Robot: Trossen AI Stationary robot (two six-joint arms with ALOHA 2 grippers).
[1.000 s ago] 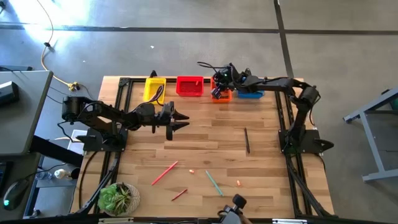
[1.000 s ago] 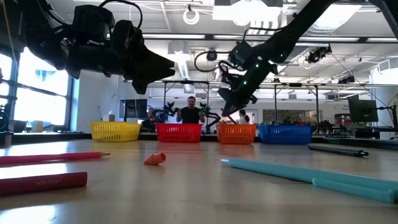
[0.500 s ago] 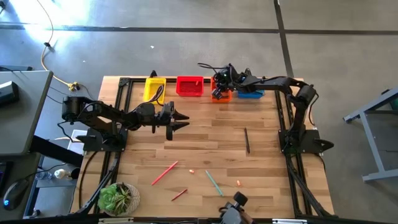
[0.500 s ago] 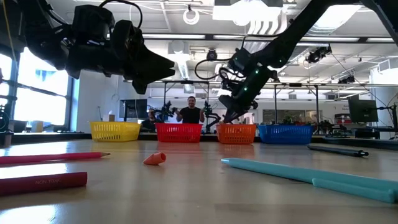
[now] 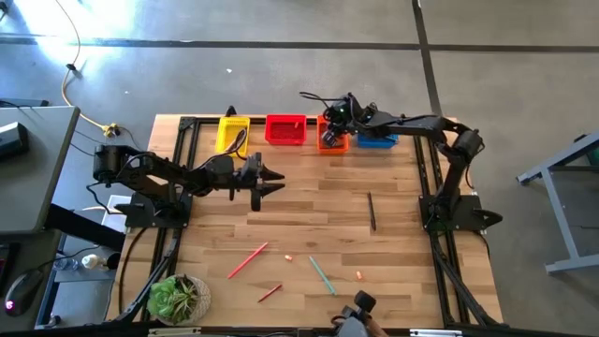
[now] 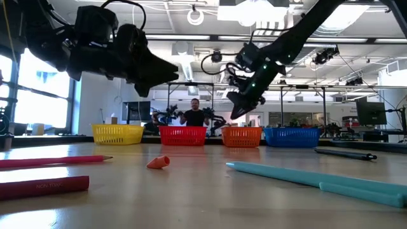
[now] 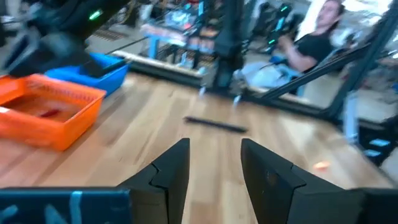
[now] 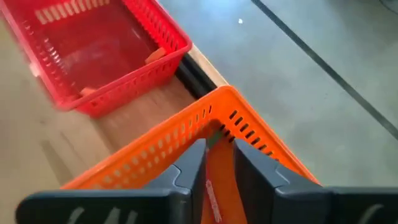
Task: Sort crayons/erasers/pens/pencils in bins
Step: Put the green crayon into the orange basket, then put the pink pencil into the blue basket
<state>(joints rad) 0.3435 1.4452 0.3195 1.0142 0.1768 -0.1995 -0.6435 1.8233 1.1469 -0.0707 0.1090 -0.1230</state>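
My right gripper [image 8: 219, 146] hangs open over the orange bin [image 5: 334, 140], slanting down. A red-orange stick [image 8: 210, 193] shows in the gap between its fingers, inside the bin. My left gripper [image 7: 214, 149] hovers open over the table's left middle, level, with nothing between its fingers. The yellow bin [image 5: 232, 133], red bin [image 5: 285, 129] and blue bin [image 5: 376, 140] stand in the far row with the orange one. Flat on the table lie a red pencil [image 5: 248, 259], a red crayon [image 5: 270, 293], a teal stick [image 5: 322, 275], a black pen [image 5: 372, 212] and two erasers [image 5: 288, 256] [image 5: 358, 275]. My right gripper has the red-orange stick [image 8: 210, 193] showing in the gap between its spread fingers, over the orange bin's inside. Whether the fingers touch it I cannot tell.
A potted plant [image 5: 178, 298] stands at the near left corner. A dark thing lies in the yellow bin. Two small orange bits [image 8: 155, 56] lie in the red bin. People sit in the room beyond the table's far edge.
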